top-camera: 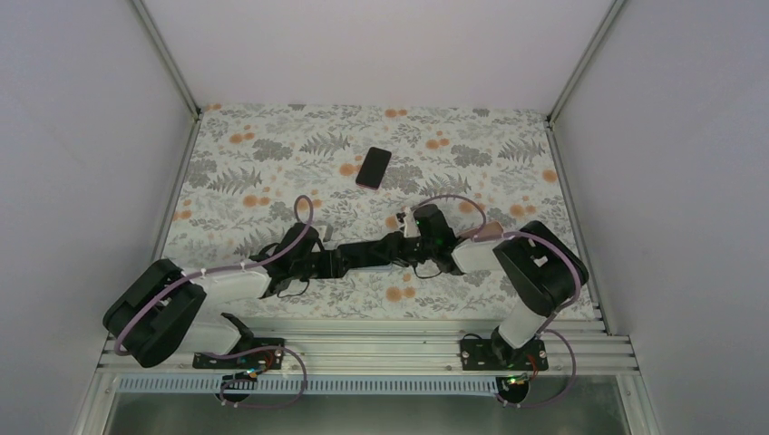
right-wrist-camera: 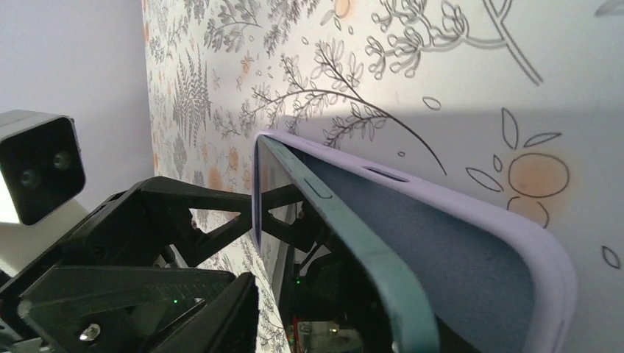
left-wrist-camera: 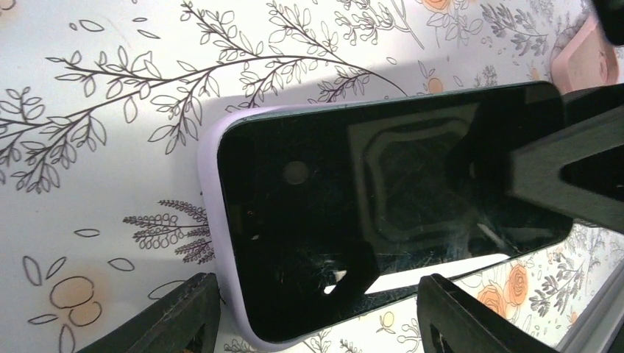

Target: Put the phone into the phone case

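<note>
Item 1. Dark-screened smartphone with a teal metal frame (left-wrist-camera: 383,198), partly seated in a lavender soft-shell phone case (left-wrist-camera: 212,220). It sits over the middle of the floral-printed table (top-camera: 254,181), nearer the near edge, between the two arms.
- Left wrist view: screen side, with the case wrapped round one short end.
- Right wrist view: along one long side the teal frame stands clear of the case rim, showing the grey inner lining.
- Top view: dark screen showing between the two grippers.

Item 2. Left gripper (left-wrist-camera: 320,285). Jaws stand apart, and its black fingers (left-wrist-camera: 176,318) sit at the phone's lower long edge. Whether they touch it cannot be told.

Item 3. Right gripper (top-camera: 424,240). The left wrist view shows one black finger lying across the phone's other short end. Its own camera is too close to show the jaws, so whether it grips cannot be told.

Item 4. Black rectangular handset with a pink rim (top-camera: 374,168), flat near the far edge, centre. Seen in the top view only.
</note>
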Controlling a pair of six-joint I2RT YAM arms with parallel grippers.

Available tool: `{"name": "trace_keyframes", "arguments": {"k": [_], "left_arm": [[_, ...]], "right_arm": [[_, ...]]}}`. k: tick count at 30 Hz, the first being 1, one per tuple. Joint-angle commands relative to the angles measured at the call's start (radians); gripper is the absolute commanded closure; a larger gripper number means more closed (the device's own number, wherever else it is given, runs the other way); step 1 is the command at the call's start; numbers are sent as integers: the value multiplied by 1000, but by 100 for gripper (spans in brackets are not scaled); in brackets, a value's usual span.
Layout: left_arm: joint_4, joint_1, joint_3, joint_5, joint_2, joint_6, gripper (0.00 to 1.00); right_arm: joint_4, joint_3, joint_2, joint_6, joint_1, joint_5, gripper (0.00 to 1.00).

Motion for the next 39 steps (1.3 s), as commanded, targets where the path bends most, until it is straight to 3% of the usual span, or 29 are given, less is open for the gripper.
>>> {"name": "trace_keyframes", "arguments": {"k": [1, 8, 18, 27, 39], "left_arm": [[-45, -4, 16, -32, -16, 15, 32], [-81, -4, 28, -52, -30, 27, 32], [-103, -5, 39, -49, -40, 34, 36], [-140, -14, 67, -55, -24, 55, 45], [-209, -27, 95, -107, 34, 74, 56]], "right_arm": [[-116, 49, -76, -98, 12, 65, 61], [-302, 92, -137, -187, 28, 179, 49], [-495, 107, -227, -278, 28, 341, 44], [-510, 41, -262, -307, 28, 359, 54], [-460, 51, -176, -320, 47, 305, 73]]}}
